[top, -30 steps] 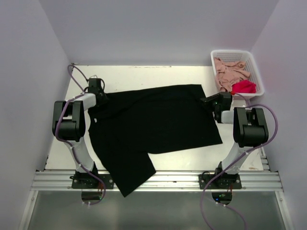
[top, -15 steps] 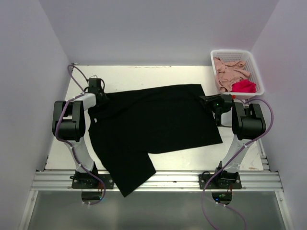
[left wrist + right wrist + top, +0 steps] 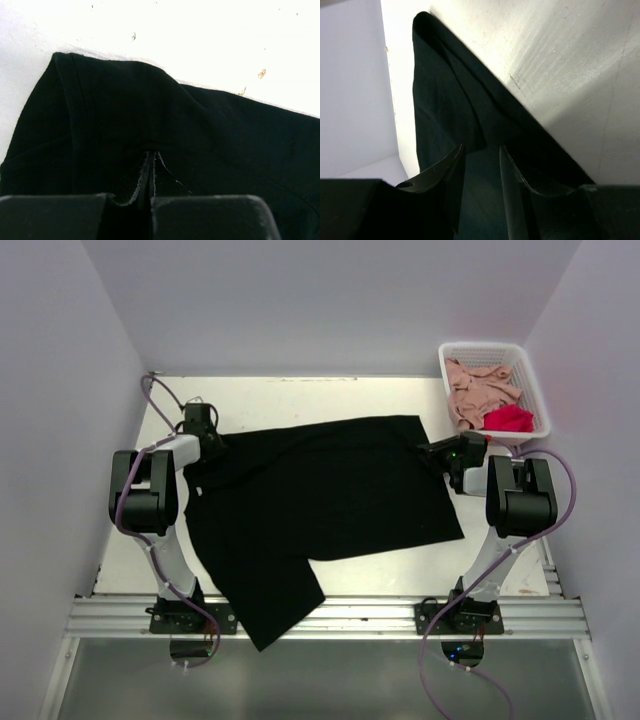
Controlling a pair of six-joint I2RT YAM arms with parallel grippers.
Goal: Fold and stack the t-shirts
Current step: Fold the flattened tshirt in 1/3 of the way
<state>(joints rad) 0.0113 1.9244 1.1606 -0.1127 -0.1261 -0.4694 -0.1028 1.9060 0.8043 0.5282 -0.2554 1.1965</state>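
Observation:
A large black t-shirt (image 3: 320, 495) lies spread on the white table, its lower left part hanging over the near edge. My left gripper (image 3: 213, 445) is shut on the shirt's far left edge; in the left wrist view the black cloth (image 3: 150, 125) is pinched between the closed fingertips (image 3: 151, 156). My right gripper (image 3: 428, 452) is at the shirt's far right corner, jaws open a little with black cloth (image 3: 450, 110) between and below them. A dusty pink shirt (image 3: 480, 388) and a bright red shirt (image 3: 509, 419) lie in the basket.
A white lattice basket (image 3: 492, 348) stands at the far right corner of the table (image 3: 300, 400). Lilac walls close in the left, back and right sides. A metal rail (image 3: 350, 618) runs along the near edge.
The right arm's wrist has shifted slightly at the shirt's far right corner. The left arm and the black shirt have not moved.

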